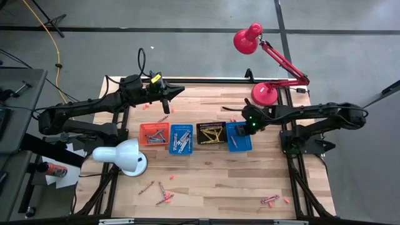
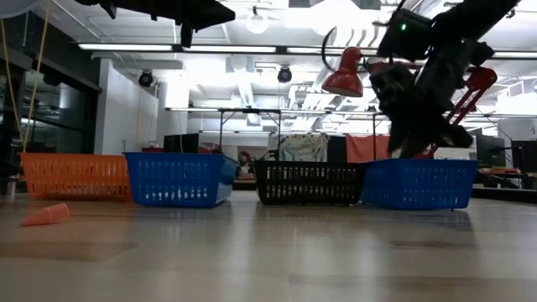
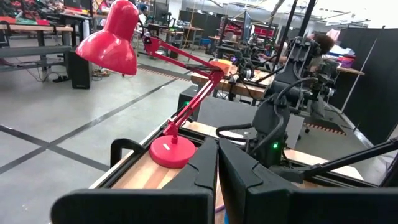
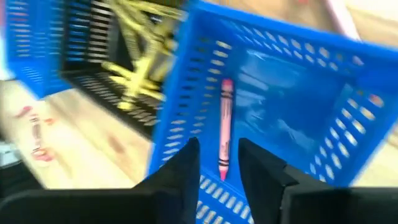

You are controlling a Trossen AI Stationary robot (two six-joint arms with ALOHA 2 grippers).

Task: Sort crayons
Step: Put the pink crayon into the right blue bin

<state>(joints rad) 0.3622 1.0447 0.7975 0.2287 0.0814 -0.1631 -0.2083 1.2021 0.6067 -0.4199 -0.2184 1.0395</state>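
A: What carries it all?

B: A wooden desk [image 1: 212, 181]. Two lamps stand on it: a red lamp [image 1: 262, 94] at the far right corner and a white lamp [image 1: 122, 156] near the left edge.

A: And the arms?

B: The left arm waits over the far left part of the desk, its left gripper [image 1: 178, 89] with the fingers pressed closed on nothing. The right gripper [image 1: 249, 123] hangs over the far edge of the right-hand blue basket [image 1: 239, 144]. Its fingers [image 4: 180, 171] stand a little apart, and nothing is held between them.

A: The baskets?

B: Four in a row across the middle of the desk: an orange basket [image 1: 153, 127], a blue basket [image 1: 181, 150], a black basket [image 1: 211, 124], then the right-hand blue one.

A: Where are the crayons?

B: A pink crayon [image 4: 225, 127] lies on the floor of the right-hand blue basket, just beyond the right fingers. Yellow crayons [image 1: 212, 134] lie in the black basket, grey ones [image 1: 180, 139] in the other blue basket, and a few in the orange one. Loose crayons [image 1: 164, 194] lie scattered at the near left of the desk, more crayons [image 1: 270, 200] at the near right.
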